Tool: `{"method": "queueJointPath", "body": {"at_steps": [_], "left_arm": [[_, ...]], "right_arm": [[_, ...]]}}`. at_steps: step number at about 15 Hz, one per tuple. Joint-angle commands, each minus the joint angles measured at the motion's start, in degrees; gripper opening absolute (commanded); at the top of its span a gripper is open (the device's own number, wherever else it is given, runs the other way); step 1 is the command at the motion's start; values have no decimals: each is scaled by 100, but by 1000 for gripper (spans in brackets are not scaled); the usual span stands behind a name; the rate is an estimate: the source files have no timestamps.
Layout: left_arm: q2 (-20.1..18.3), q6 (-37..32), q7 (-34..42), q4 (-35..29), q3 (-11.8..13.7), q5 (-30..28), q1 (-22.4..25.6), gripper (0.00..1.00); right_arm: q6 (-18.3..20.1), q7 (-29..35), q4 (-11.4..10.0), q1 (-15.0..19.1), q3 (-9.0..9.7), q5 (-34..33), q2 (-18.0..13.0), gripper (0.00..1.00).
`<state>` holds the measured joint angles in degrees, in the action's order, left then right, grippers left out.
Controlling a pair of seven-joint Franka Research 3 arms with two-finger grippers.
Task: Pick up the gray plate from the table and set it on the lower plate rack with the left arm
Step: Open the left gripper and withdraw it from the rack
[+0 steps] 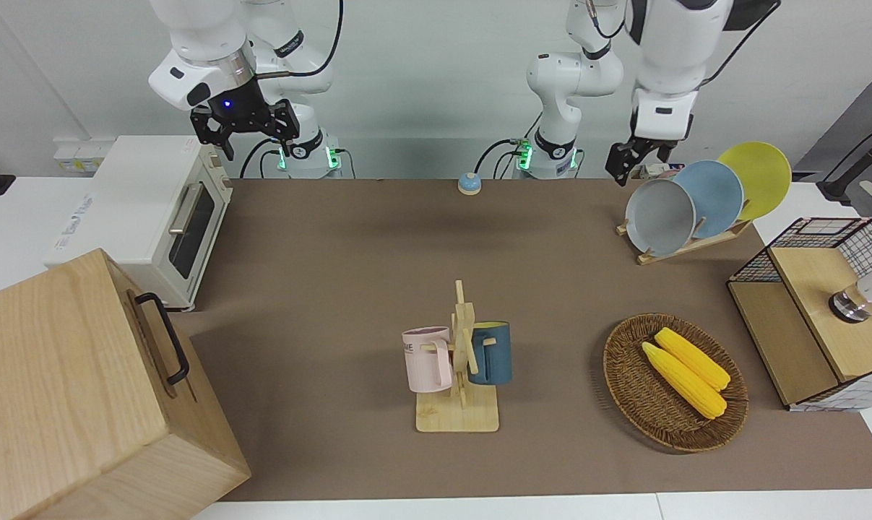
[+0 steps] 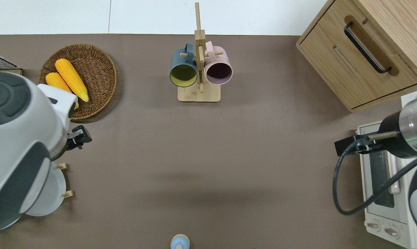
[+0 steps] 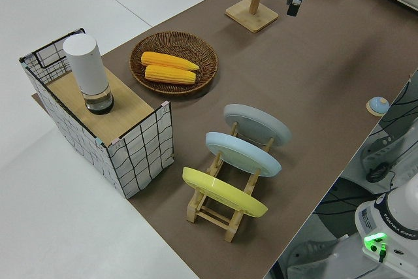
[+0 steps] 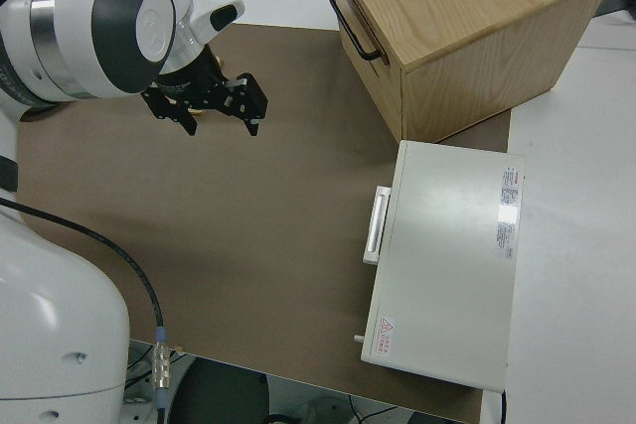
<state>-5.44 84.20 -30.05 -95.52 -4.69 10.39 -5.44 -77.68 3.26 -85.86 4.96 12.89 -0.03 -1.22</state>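
Front view: as the round pale gray plate (image 1: 659,217) already leans in the small light-wood slanted rack (image 1: 685,245), in the slot farthest from the robots, ahead of the light blue plate (image 1: 714,196) and the yellow plate (image 1: 757,177), the placing looks done; what remains, I judge, is for the left arm to clear away.
Left gripper (image 1: 627,160): lifted, just by the gray plate's upper rim, holding nothing; its fingers are spread wide.
Right gripper (image 1: 244,128): parked, fingers apart and empty.
Overhead view: the left arm's white body hides most of the rack; only a pale plate edge (image 2: 51,193) and two wooden rail ends show.
Left side view: all three plates sit in the rack, apart from each other, gray one toward the woven basket with two corn cobs (image 3: 173,62).
Surface: brown matte table (image 1: 349,245), white-edged, broad bare middle.
Room: white walls.
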Motion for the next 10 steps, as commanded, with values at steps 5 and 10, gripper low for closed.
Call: {"method": "queueJointPath", "body": {"at_steps": [5, 10], "left_arm": [[-291, -18, 2302, 130, 600, -784, 17, 1000], [-291, -9, 2530, 130, 609, -1047, 17, 1000]], "right_arm": [[87, -19, 35, 84, 38, 20, -27, 990], [87, -19, 35, 84, 38, 20, -27, 990]]}}
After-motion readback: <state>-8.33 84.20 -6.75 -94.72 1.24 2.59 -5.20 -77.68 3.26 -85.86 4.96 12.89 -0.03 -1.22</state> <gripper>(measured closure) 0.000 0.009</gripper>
